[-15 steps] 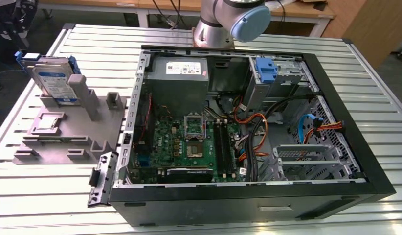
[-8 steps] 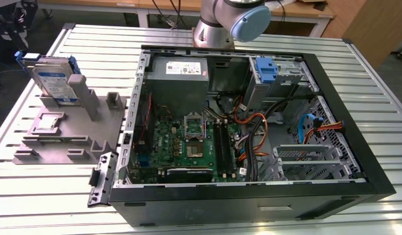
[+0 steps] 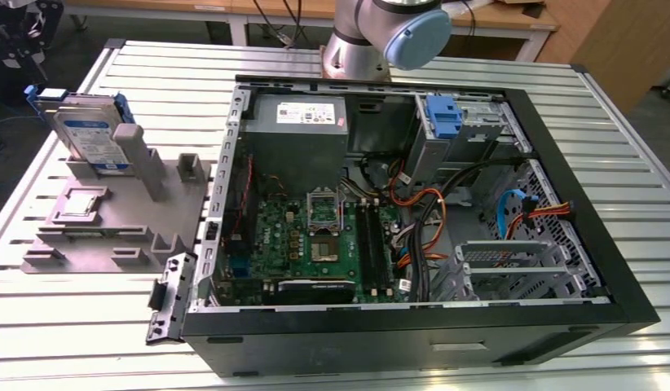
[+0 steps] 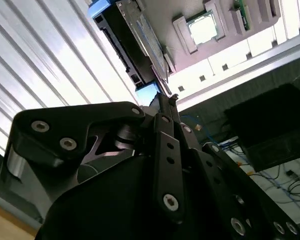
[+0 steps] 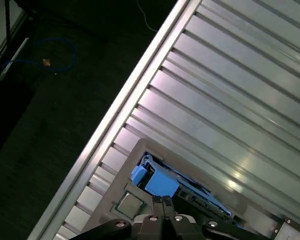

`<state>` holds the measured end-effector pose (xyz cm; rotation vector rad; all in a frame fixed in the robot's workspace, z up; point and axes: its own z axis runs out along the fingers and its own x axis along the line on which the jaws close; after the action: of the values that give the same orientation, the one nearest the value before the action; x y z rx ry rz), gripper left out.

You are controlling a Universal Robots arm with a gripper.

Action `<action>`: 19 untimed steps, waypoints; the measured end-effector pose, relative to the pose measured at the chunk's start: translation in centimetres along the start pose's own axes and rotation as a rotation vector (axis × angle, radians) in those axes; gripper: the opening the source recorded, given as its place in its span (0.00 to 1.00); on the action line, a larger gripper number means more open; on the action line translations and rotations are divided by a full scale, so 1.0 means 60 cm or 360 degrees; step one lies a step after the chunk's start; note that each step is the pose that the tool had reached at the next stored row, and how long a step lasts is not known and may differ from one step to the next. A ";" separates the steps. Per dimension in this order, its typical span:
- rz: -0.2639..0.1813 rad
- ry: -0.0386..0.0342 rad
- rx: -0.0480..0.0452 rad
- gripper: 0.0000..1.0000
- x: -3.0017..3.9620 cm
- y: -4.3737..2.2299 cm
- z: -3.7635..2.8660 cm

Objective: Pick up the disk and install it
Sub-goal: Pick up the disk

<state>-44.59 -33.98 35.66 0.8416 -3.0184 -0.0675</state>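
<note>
the disk [image 3: 90,134] is standing on edge in the grey fixture [image 3: 129,226] at the exterior view's left, long side pointing up, outside the open pc case [image 3: 422,354]. the gripper [image 5: 162,201] is aiming at it, with the disk lying straight out past the tips and not touching. the tips are looking pinched together and holding nothing. in the first wrist view they're overlapping the blue carrier frame [image 5: 157,182], so i'm struggling to judge the gap.

Metallic disk [image 3: 90,137], glossy ribbed metal table [image 3: 74,342]
</note>
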 end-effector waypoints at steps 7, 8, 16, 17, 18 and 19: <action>-0.0199 0.0009 -0.0001 0.10 0.000 0.000 0.001; -0.0225 0.0010 -0.0001 0.10 0.000 0.000 0.001; -0.0417 0.0018 -0.0002 0.10 0.000 0.000 0.001; -0.0436 0.0019 -0.0002 0.10 0.000 0.000 0.001; -0.0456 0.0020 -0.0002 0.10 0.000 0.000 0.001; -0.0479 0.0021 -0.0002 0.10 0.000 0.000 0.001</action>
<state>-44.59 -33.98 35.58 1.2828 -2.8520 -0.0649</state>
